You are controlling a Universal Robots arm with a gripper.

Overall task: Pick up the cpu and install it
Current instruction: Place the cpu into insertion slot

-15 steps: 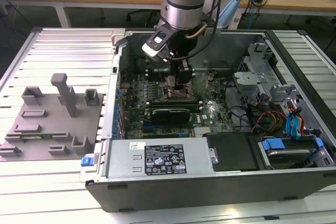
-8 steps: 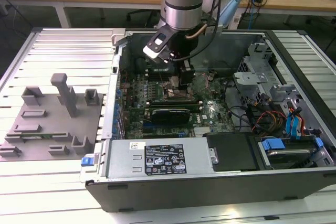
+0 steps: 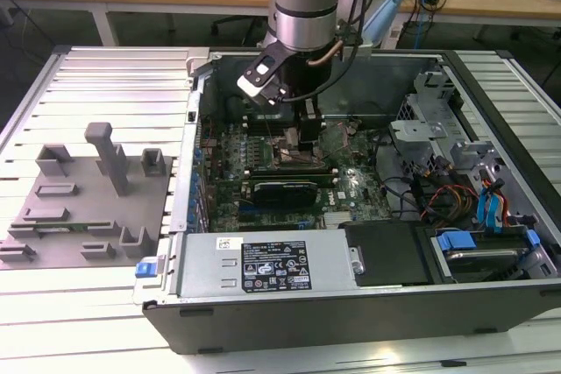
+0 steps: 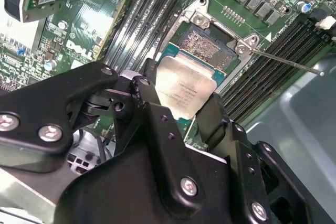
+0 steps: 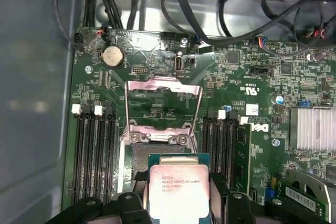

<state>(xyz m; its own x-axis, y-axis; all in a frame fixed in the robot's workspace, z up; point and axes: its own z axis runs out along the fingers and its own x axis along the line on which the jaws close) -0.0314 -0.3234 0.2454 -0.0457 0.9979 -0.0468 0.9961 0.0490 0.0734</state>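
Silver-topped and green-rimmed, the cpu [image 4: 185,88] [image 5: 178,188] sits pinched between the two black fingers [image 4: 148,95] of the gripper [image 4: 181,98] [image 5: 178,195], which clamp it on opposite edges with its metal face towards both wrist cameras. It hangs level over one edge of the open socket [image 4: 206,43] [image 5: 137,160], covering part of it while the rest of the contact field lies bare. Whether chip and socket touch cannot be told. The load plate [image 5: 163,90] stands swung up on the socket's far side, and the thin lever [image 4: 283,59] juts out to one side. Dark memory slots [image 5: 94,145] flank the socket on both sides.

In the exterior view the gripper [image 3: 307,133] reaches down into the open case [image 3: 351,313], over the middle of the green board [image 3: 346,183]. A grey fixture tray [image 3: 79,208] lies outside the case on the exterior view's left, well apart from the arm. A power supply [image 3: 263,264] runs along the case's near wall.
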